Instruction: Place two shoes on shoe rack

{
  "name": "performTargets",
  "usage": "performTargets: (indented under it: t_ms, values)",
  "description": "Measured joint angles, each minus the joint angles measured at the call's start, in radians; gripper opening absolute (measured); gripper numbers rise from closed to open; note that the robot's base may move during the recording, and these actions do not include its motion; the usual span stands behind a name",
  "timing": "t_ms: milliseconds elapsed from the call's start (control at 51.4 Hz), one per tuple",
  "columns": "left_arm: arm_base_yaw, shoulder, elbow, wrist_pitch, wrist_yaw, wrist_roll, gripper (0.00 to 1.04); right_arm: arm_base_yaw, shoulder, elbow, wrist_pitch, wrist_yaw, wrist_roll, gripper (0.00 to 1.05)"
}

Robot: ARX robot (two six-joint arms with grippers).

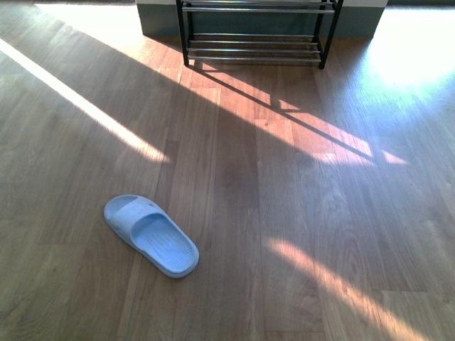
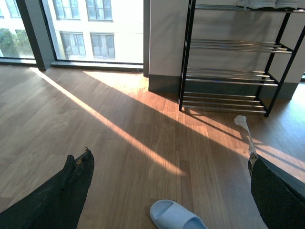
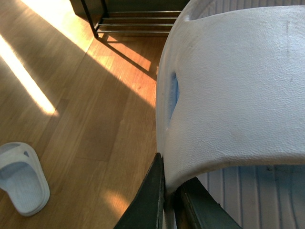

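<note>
The two shoes here are light blue slippers. One slipper (image 1: 151, 234) lies sole-down on the wooden floor, left of centre; it also shows in the left wrist view (image 2: 176, 215) and the right wrist view (image 3: 21, 176). My right gripper (image 3: 167, 186) is shut on the strap edge of the other slipper (image 3: 233, 95), held up off the floor. My left gripper (image 2: 169, 160) hangs open above the lying slipper, with nothing between its fingers (image 2: 71, 186). The black-framed shoe rack (image 1: 256, 32) with chrome rods stands against the far wall (image 2: 233, 76). Neither arm shows in the front view.
A grey wall base (image 1: 160, 21) runs behind the rack. Large windows (image 2: 86, 28) are at the far left. Pale objects (image 2: 267, 4) sit on the rack's top shelf. Sunlight stripes cross the wooden floor (image 1: 284, 213) between the slipper and the rack.
</note>
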Motion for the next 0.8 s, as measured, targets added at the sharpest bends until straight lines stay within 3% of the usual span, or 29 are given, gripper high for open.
performTargets:
  t_ms: [506, 604, 662, 720, 798]
  values:
    - [0.000, 0.000, 0.000, 0.000, -0.002, -0.001, 0.95, 0.001, 0.000, 0.000, -0.001, 0.000, 0.000, 0.02]
    - [-0.092, 0.137, 0.075, -0.173, -0.280, -0.132, 0.95, 0.001, 0.000, 0.000, -0.001, 0.000, 0.000, 0.02]
    - [-0.122, 0.306, 0.119, -0.172, -0.426, -0.231, 0.95, 0.000, 0.000, 0.000, 0.000, 0.001, 0.000, 0.02]
    - [-0.134, 0.517, 0.146, -0.077, -0.494, -0.306, 0.95, 0.000, 0.000, 0.001, 0.000, 0.000, 0.000, 0.02]
    - [-0.142, 0.853, 0.206, 0.165, -0.472, -0.393, 0.95, 0.000, 0.000, 0.001, 0.000, 0.000, 0.000, 0.02]
